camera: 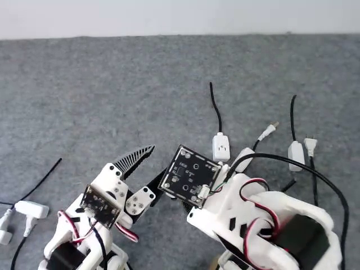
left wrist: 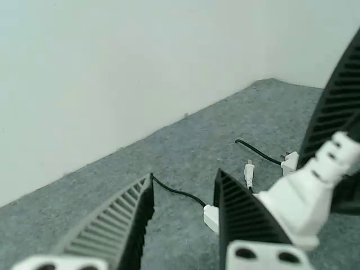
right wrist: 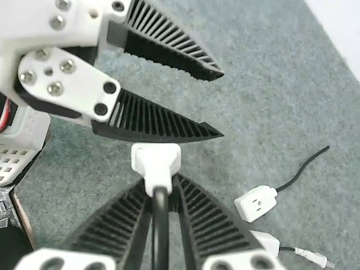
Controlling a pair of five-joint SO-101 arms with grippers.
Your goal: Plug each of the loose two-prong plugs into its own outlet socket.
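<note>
I had the right gripper (right wrist: 160, 183) clamped on a white plug (right wrist: 156, 160); its jaws pinched the plug's rear, and the black cord (right wrist: 160, 225) ran back between the fingers; the plug's long axis lay in line with those fingers, blunt end pointing out past the tips; I could not see its prongs. That end sat just beside the nearer finger of the left gripper (left wrist: 184, 177), whose jaws stood well apart with nothing between them.

In the high view both arms met over the near middle of the grey mat (camera: 112, 84). Just beyond them an outlet socket (camera: 220, 147) lay flat, slotted face up, long axis running away from the arms, its cord trailing toward the far wall; a second white socket body (camera: 296, 154) lay farther right, lined up the same way; between the two a loose two-prong plug (camera: 269, 131) lay with its prongs pointing away and to the right; another plug (camera: 310, 144) lay just beside the second body, prongs toward the far side. Near the mat's left edge lay more white cord ends (camera: 31, 209); I could not tell plug from socket there.
</note>
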